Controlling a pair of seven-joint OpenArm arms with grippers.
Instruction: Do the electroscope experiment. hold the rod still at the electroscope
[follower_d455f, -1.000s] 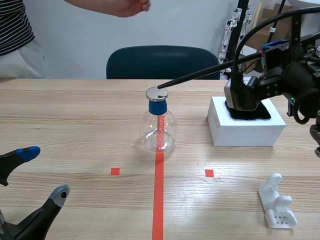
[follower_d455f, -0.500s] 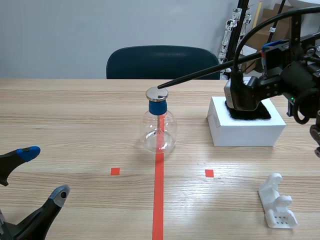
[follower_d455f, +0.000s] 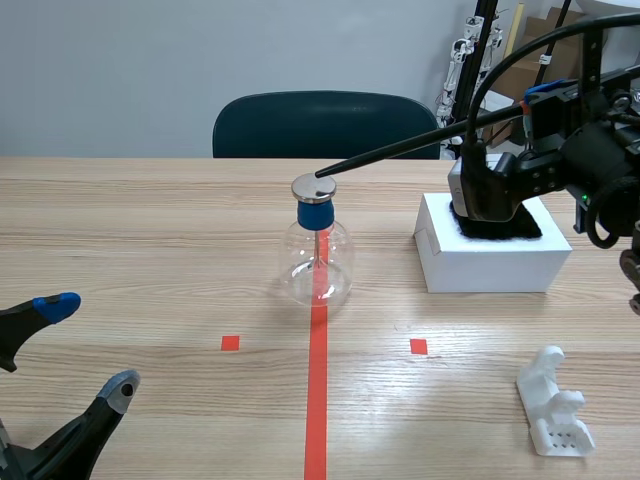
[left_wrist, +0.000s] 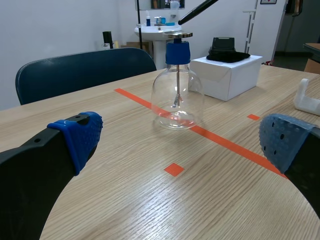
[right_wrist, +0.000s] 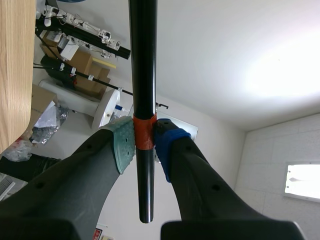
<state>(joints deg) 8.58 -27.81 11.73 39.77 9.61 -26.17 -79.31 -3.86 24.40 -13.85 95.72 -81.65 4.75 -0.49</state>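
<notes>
Near left, low over the tabletop (follower_d455f: 150, 230): left claw (follower_d455f: 88, 345), spread wide, nothing between its pads, well apart from flask and rod alike. Near right: small white plastic stand (follower_d455f: 553, 405), lying untouched.

Farther in, on the red centre line: electroscope (follower_d455f: 318, 255), a clear round flask standing upright, blue stopper (follower_d455f: 316, 214) in its neck, flat metal disc (follower_d455f: 313, 187) on top, thin stem hanging inside the glass. To its right, well apart: white box (follower_d455f: 490, 262) with a black cloth (follower_d455f: 500, 225) on it.

Above that box: right claw (right_wrist: 144, 142), pinching the black rod (follower_d455f: 400, 148) at an orange-red band, pads pressed on either side, a short stub behind the grip and the long part ahead. Long axis slanting from the claw down and leftward across the gap to the flask, gripped end high at the right, free tip low at the left. Tip right over the disc; touching or hovering just clear, hard to say, though probably a sliver of gap, going by the left wrist view.

Farthest: dark chair (follower_d455f: 320, 120) behind the tabletop.

Judged from this: rod already at the electroscope, so only the holding left to do. Turns on that slant: with so long a lever, any small twist at the right wrist likely to swing the tip off the disc or knock the flask. Best to leave the left arm out of it, parked at the near edge and far from the flask.
</notes>
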